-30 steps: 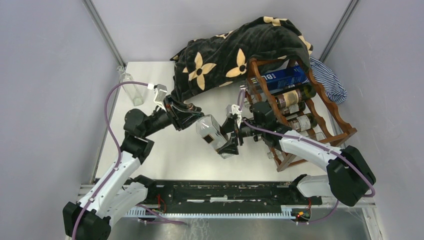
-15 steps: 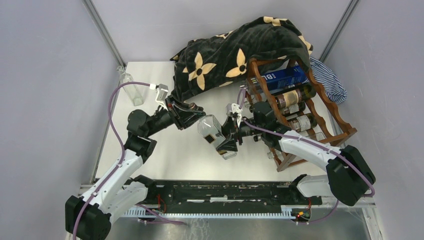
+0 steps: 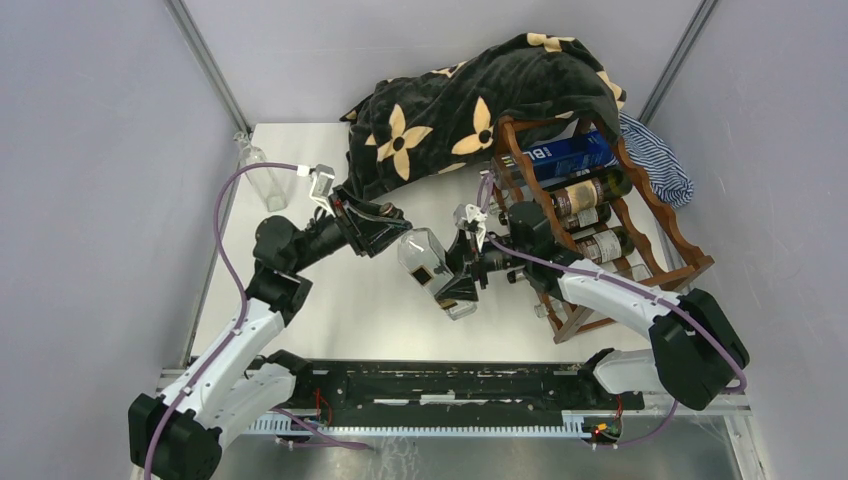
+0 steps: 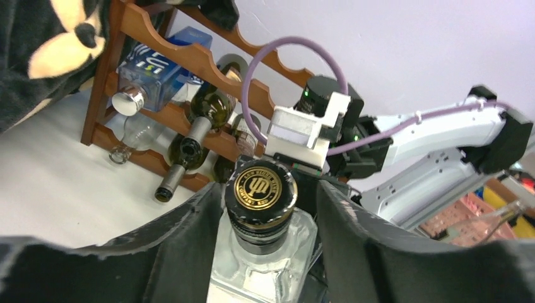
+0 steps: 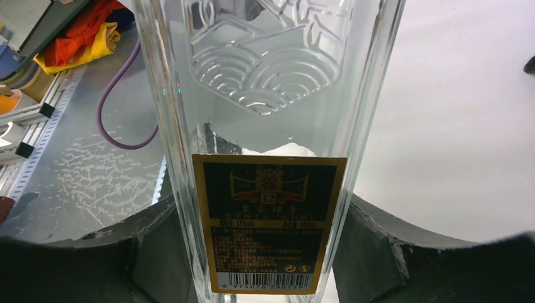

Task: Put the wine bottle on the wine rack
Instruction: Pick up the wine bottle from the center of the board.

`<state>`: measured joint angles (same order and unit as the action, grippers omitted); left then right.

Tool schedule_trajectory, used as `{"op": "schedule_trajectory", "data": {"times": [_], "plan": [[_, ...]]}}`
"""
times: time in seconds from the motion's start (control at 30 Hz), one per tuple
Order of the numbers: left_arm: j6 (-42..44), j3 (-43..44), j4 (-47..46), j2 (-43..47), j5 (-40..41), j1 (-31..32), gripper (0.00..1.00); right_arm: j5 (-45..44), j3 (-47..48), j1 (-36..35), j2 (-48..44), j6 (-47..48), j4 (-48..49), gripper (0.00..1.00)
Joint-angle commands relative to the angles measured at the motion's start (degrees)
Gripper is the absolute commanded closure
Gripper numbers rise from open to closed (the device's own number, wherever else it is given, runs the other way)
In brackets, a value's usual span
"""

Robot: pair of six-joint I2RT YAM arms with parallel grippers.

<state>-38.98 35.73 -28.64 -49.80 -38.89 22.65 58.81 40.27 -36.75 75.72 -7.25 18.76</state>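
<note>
Left gripper [image 3: 395, 235] has sprung open around the black cap [image 4: 262, 189] of the clear glass bottle [image 3: 420, 258]; right gripper [image 3: 458, 288] clamps its body for racking.

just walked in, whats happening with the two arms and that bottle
The two arms have a clear glass bottle between them, in front of the wine rack. The right pincer is clamped on the bottle's body near the label. The left pincer sits around the cap with its jaws apart, not gripping. The bottle is not yet on the rack, which already holds several bottles under a draped dark blanket.
</note>
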Motion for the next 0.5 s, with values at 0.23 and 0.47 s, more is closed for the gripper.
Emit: {"op": "schedule_trajectory", "data": {"times": [0.23,0.47], "plan": [[10.9,15.9,30.3,6.3,14.9,0.4,0.15,5.8,0.3,2.0,-2.3,-2.6,10.0,1.00],[16.3,25.3,49.2,9.5,25.5,0.3,0.00,5.2,2.2,2.0,-2.5,6.0,1.9,1.00]]}}
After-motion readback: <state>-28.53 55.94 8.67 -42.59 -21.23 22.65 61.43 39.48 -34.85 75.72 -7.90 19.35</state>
